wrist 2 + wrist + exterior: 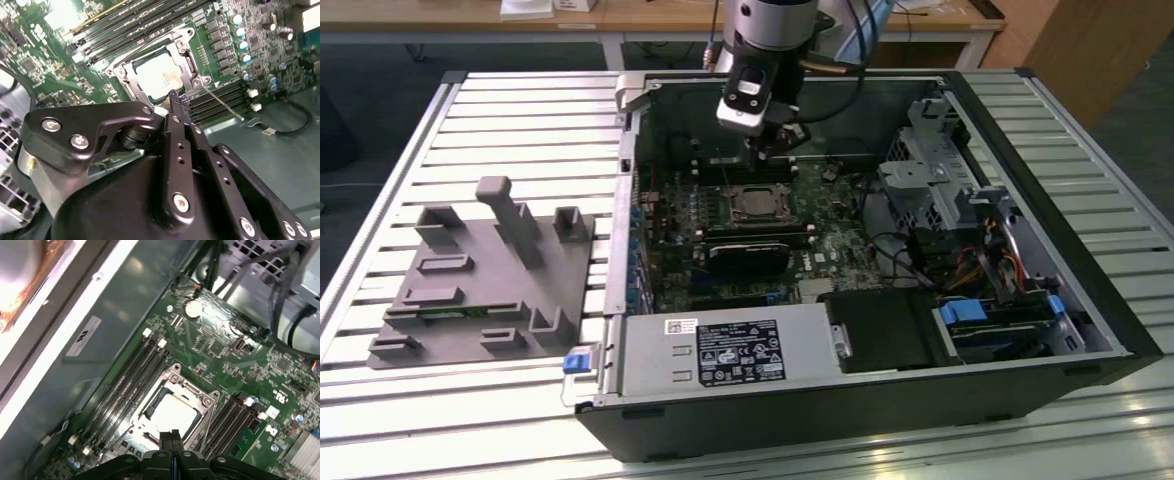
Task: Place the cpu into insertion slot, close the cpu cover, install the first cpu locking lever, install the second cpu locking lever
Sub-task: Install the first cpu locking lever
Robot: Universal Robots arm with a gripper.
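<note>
The cpu (159, 77) (172, 412) lies flat in the insertion slot (754, 205) on the green board, its silver-grey top showing. Over it lies the cpu cover (186, 60) (192, 389), a shiny frame around the chip's edges. A thin metal locking lever (222, 102) sticks out from the socket's corner over the memory slots. My gripper (781, 150) (177, 100) (170, 436) hangs just above the socket's edge, its black fingers pressed together with nothing between them.
The board sits inside an open black computer case (1107, 330) on a slatted table. A black card (747, 252) and the power supply (720, 350) lie nearer the camera. Drive cages and cables (961, 200) fill the exterior view's right. A grey fixture (480, 270) stands at its left.
</note>
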